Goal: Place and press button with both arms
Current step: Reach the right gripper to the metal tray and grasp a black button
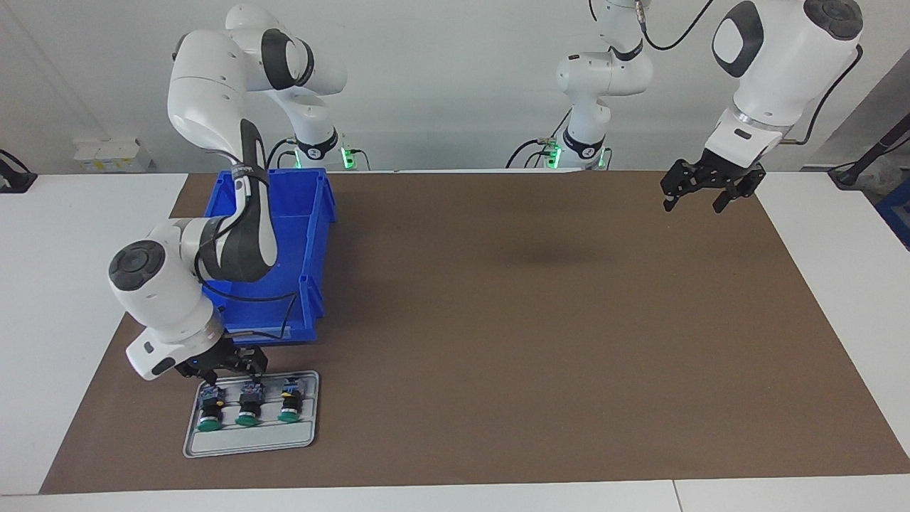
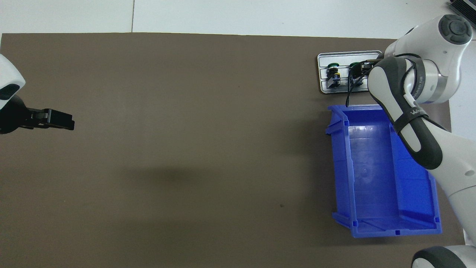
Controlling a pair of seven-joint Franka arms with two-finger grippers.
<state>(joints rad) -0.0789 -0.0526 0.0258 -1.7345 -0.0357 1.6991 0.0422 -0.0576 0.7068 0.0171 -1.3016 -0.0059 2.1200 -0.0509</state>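
A blue bin point(image 1: 313, 235) stands on the brown mat point(image 1: 540, 327), just beside a grey tray point(image 1: 249, 444).

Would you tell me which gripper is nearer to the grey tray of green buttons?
Right. The right gripper is down at the tray, over its buttons; the left gripper hangs over the mat's left side at the left arm's end.

I see even, bright light from above. Soft blurred shadows lie on my brown mat point(image 1: 540, 320), one mid-mat, one beside the blue bin point(image 2: 375, 175), whose floor shows a pale glare. Both views are sharp.
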